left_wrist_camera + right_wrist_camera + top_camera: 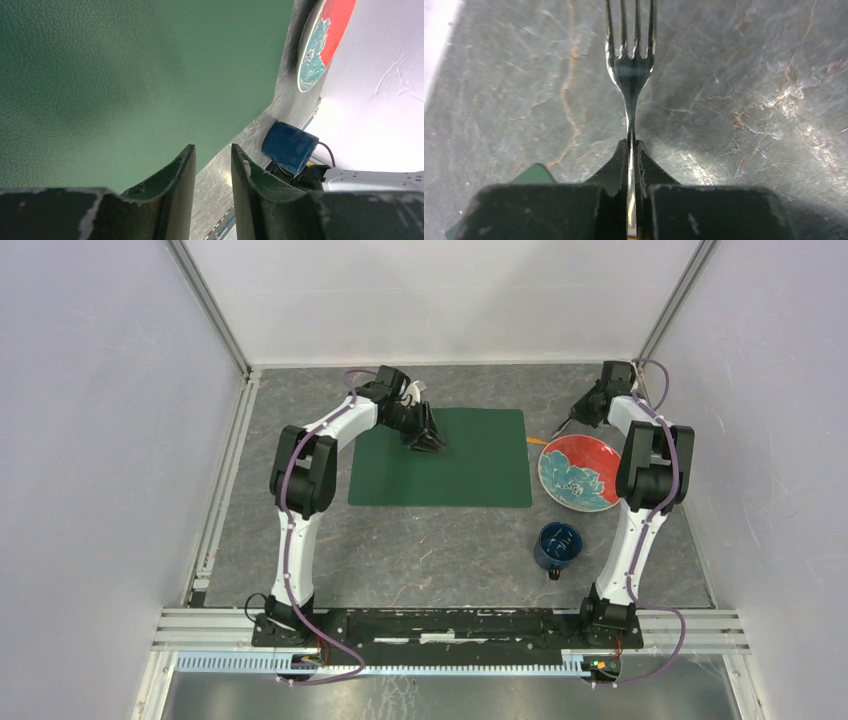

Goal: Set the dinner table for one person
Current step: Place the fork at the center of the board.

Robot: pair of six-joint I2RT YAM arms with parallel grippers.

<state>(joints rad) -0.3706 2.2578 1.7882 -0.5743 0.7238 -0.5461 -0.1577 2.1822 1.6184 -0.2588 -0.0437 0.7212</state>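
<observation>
The dinner table (430, 550) is a dark grey stone-look top. A dark green placemat (470, 475) lies at its middle. My left gripper (425, 435) hovers low over the mat's far left part; in the left wrist view the gripper (212, 150) is slightly open and empty above the mat (125, 75). My right gripper (572, 421) is at the far right, just beyond the plate. In the right wrist view the gripper (630, 145) is shut on the neck of a silver fork (630, 65), tines pointing away over the bare table (749, 75).
A red and teal plate (580, 472) lies right of the mat. A blue mug (557, 545) stands nearer, in front of the plate. A small orange streak (537, 440) shows between mat and plate; I cannot tell what it is. White walls enclose three sides.
</observation>
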